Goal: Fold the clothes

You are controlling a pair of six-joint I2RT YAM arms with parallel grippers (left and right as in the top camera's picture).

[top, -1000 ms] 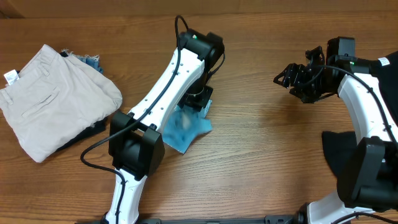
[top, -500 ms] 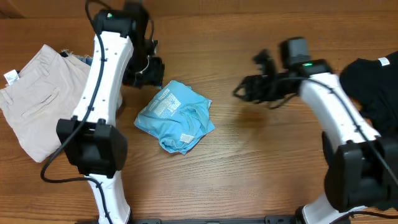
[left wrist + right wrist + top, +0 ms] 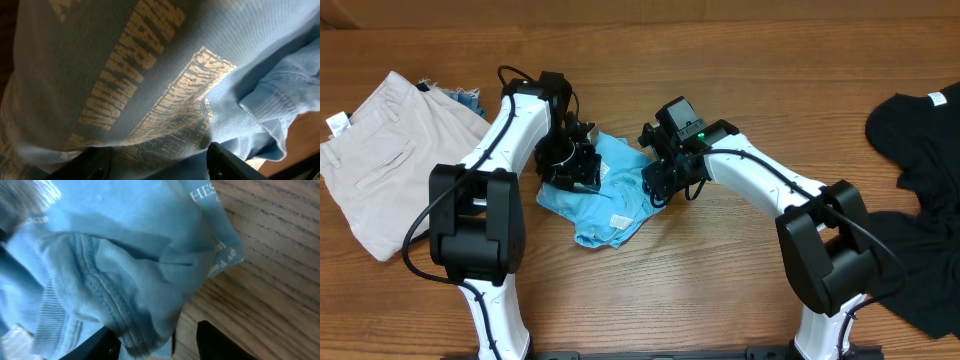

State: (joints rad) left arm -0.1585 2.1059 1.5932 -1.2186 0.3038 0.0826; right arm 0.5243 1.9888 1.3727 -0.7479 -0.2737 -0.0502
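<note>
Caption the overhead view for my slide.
Left hand and right hand at a crumpled light blue T-shirt; beige trousers and a black T-shirt lie aside.

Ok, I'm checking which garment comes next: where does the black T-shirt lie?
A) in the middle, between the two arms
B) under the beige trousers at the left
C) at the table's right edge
C: the black T-shirt sprawls at the right edge, while the light blue T-shirt lies crumpled in the middle.
</note>
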